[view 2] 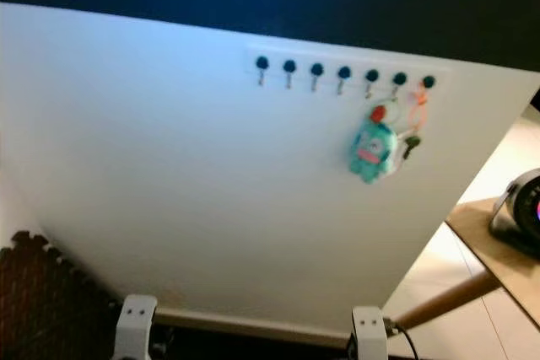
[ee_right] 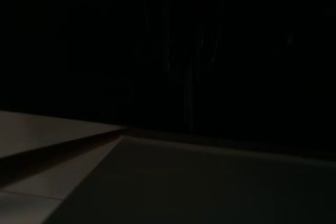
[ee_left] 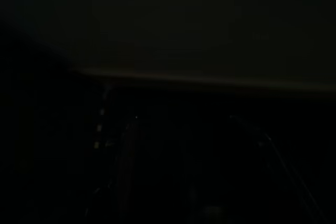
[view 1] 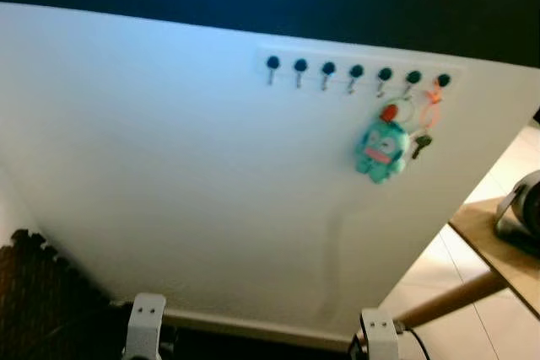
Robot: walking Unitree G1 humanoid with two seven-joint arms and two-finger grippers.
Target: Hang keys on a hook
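The keys (view 1: 422, 142), with a teal plush charm (view 1: 382, 152) and orange loop (view 1: 433, 104), hang from the end hooks of a 7-hook rack (view 1: 354, 69) on the white wall (view 1: 169, 174), high above and well apart from both arms. So the hanging looks done. Both arms are moving; whether their fingers are apart or together cannot be told.
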